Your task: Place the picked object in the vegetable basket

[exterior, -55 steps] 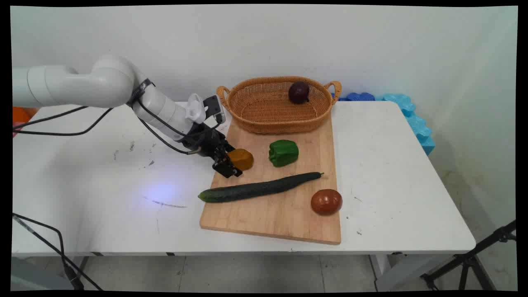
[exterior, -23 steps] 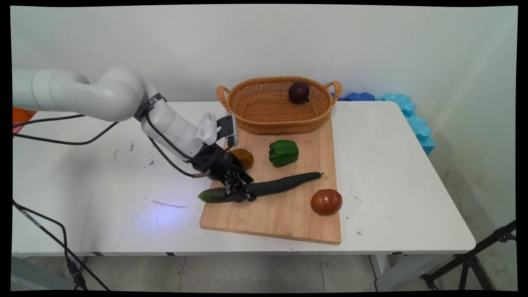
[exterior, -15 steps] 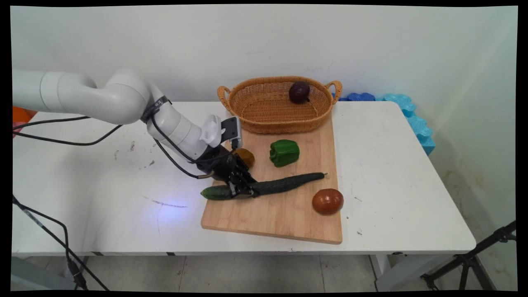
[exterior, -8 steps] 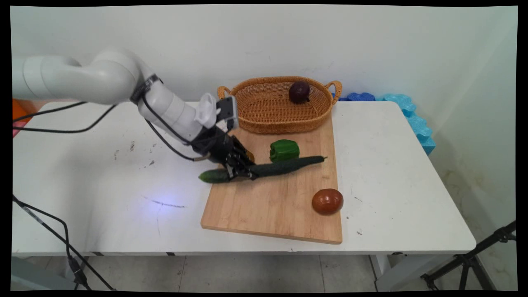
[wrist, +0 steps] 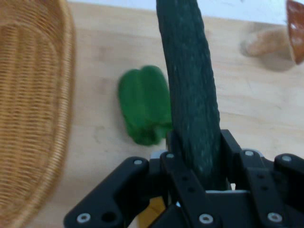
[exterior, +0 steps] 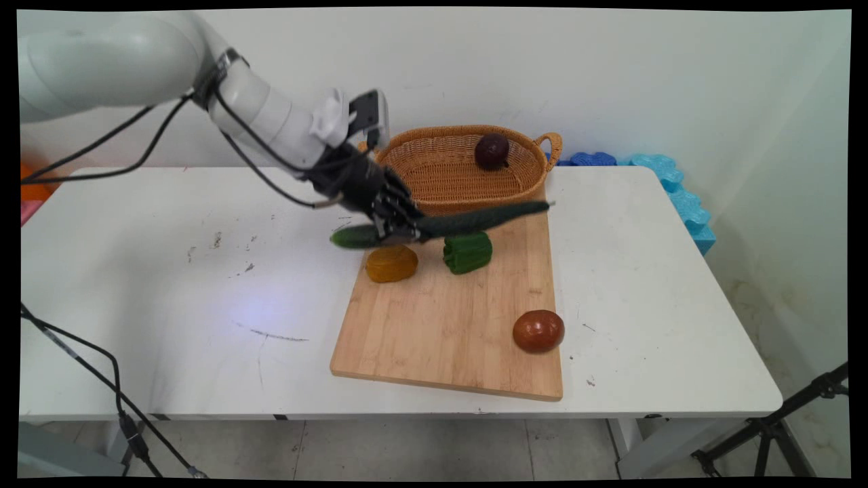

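My gripper [exterior: 399,230] [wrist: 195,156] is shut on a long dark green cucumber [exterior: 468,220] [wrist: 190,80], gripping it near its left end. The cucumber hangs in the air, nearly level, above the far part of the wooden cutting board [exterior: 447,332] [wrist: 247,99]. Just below it on the board lie a green bell pepper [exterior: 467,253] [wrist: 144,112] and a brownish-yellow vegetable [exterior: 391,263]. A woven basket [exterior: 441,183] [wrist: 28,118] stands right behind the cucumber, with a dark purple onion [exterior: 491,151] inside.
A red-brown tomato [exterior: 538,331] [wrist: 296,28] rests near the board's right front corner. Blue foam pieces [exterior: 671,183] lie at the table's far right corner. Black cables hang from the arm over the table's left side. A tripod leg stands off the table at lower right.
The gripper came from the brownish-yellow vegetable to the cucumber, shut on it, and has lifted it up and back toward the basket. The yellow vegetable is uncovered again.
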`<state>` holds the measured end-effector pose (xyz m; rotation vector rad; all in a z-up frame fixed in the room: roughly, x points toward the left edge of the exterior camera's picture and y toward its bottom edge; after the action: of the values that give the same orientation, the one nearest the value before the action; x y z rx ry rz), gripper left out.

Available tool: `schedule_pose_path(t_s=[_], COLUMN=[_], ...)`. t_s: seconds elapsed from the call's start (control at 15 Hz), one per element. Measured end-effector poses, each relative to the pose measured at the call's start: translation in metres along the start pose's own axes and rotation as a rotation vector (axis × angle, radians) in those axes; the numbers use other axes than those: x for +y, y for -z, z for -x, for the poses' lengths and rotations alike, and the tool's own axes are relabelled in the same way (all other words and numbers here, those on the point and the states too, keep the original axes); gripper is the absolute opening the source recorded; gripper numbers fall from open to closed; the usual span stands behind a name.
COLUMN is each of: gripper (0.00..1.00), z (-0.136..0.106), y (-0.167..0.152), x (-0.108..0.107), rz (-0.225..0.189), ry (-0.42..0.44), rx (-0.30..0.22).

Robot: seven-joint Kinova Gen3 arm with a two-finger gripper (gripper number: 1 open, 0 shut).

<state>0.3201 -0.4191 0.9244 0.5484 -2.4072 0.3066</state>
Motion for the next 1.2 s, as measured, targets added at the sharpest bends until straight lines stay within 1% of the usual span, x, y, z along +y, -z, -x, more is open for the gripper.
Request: schedule_pose_path(t_s=[0.2, 0.27, 0.53, 0.87, 1.07, 1.2], gripper=[0.00, 0.00, 0.00, 0.00, 0.00, 0.00], z=[-0.013, -0.017, -0.023, -0.021, -0.015, -0.011], y=[0.009, 0.011, 0.006, -0.018, -0.038, -0.052], x=[-0.020, -0.030, -0.067, -0.115, -0.137, -0.148], rz=[-0.040, -0.058, -0.117, -0.173, -0.191, -0.193], ry=[-0.038, -0.054, -0.093, -0.131, -0.151, -0.165], rx=[0.008, 0.008, -0.004, -0.033, -0.046, -0.054])
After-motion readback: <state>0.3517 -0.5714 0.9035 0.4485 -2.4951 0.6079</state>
